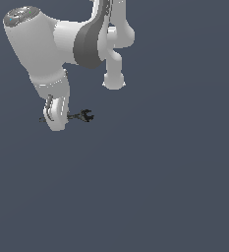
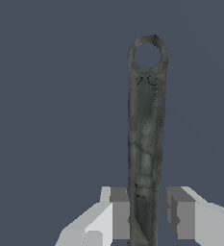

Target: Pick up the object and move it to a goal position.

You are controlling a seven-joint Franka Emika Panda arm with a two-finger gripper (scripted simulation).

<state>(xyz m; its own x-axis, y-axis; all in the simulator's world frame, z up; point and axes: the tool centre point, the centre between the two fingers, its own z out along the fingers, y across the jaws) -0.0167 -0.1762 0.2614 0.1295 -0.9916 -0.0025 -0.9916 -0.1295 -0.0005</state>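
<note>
The object is a thin dark grey wrench (image 2: 144,139). In the wrist view its ring end points away from the hand and its shaft runs down between my fingers. My gripper (image 2: 146,211) has its two grey pads (image 2: 120,214) on both sides of the shaft, not closed tight. In the exterior view the wrench's forked end (image 1: 84,116) sticks out toward that view's right of the white hand (image 1: 58,118), and a small dark tip shows on the hand's other side. The fingers themselves are hidden behind the hand there.
The white arm (image 1: 86,42) fills the upper left of the exterior view. A plain dark blue-grey ground (image 1: 160,187) lies everywhere else. No goal marker shows.
</note>
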